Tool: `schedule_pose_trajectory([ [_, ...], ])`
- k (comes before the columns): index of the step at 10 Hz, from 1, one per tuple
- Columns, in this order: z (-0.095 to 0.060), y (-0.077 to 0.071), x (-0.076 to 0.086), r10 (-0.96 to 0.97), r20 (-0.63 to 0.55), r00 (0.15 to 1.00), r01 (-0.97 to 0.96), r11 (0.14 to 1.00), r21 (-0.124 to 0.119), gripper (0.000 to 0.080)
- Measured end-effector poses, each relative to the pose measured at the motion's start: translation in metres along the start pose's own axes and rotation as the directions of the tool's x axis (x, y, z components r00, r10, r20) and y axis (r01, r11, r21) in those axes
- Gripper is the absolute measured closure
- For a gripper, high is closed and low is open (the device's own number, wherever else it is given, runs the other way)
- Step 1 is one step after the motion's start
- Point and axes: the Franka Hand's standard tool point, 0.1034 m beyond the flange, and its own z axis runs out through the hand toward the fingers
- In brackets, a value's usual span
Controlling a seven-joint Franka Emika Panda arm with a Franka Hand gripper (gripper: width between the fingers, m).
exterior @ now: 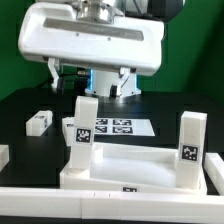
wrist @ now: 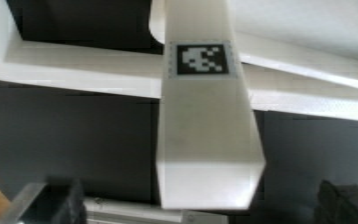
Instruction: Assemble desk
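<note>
Two-finger gripper (wrist: 197,205) nearest wrist camera: jaws wide, dark fingers (wrist: 55,200) clear on both sides of white square tagged plastic leg (wrist: 208,130), nothing held; large white rimmed rectangular plastic tabletop panel (exterior: 135,168) at 6 o'clock in exterior view, upright leg (exterior: 85,135) at its 9 o'clock corner, second upright leg (exterior: 190,148) at 3 o'clock; loose leg (exterior: 40,121) lying at 9 o'clock on black table (exterior: 20,105); step judged: leg seated, grip off; next: rise clear, fetch loose leg, align over free socket.
</note>
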Motion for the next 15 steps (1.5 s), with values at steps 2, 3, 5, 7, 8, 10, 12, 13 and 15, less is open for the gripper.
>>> schedule_pose_trajectory([
  [2,0.004,-0.004,-0.004,-0.001,0.037,0.999,0.001,1.000,0.013,0.0150],
  [3,0.004,-0.003,-0.003,-0.001,0.033,0.999,0.001,1.000,0.012,0.0150],
  [5,0.016,-0.011,-0.017,0.005,0.182,0.983,-0.015,0.998,0.054,0.0150],
  [7,0.021,-0.013,-0.012,-0.002,0.281,0.960,-0.022,0.996,0.084,0.0150],
  [8,0.023,-0.015,-0.017,-0.012,0.362,0.932,-0.029,0.994,0.107,0.0150],
  [10,0.026,-0.012,-0.011,-0.027,0.457,0.889,-0.038,0.990,0.132,0.0150],
  [12,0.028,-0.005,-0.009,-0.023,0.442,0.896,-0.036,0.992,0.125,0.0150],
  [13,0.028,-0.001,-0.007,-0.023,0.441,0.897,-0.036,0.992,0.124,0.0150],
  [15,0.028,0.004,-0.007,-0.018,0.439,0.898,-0.038,0.992,0.120,0.0260],
])
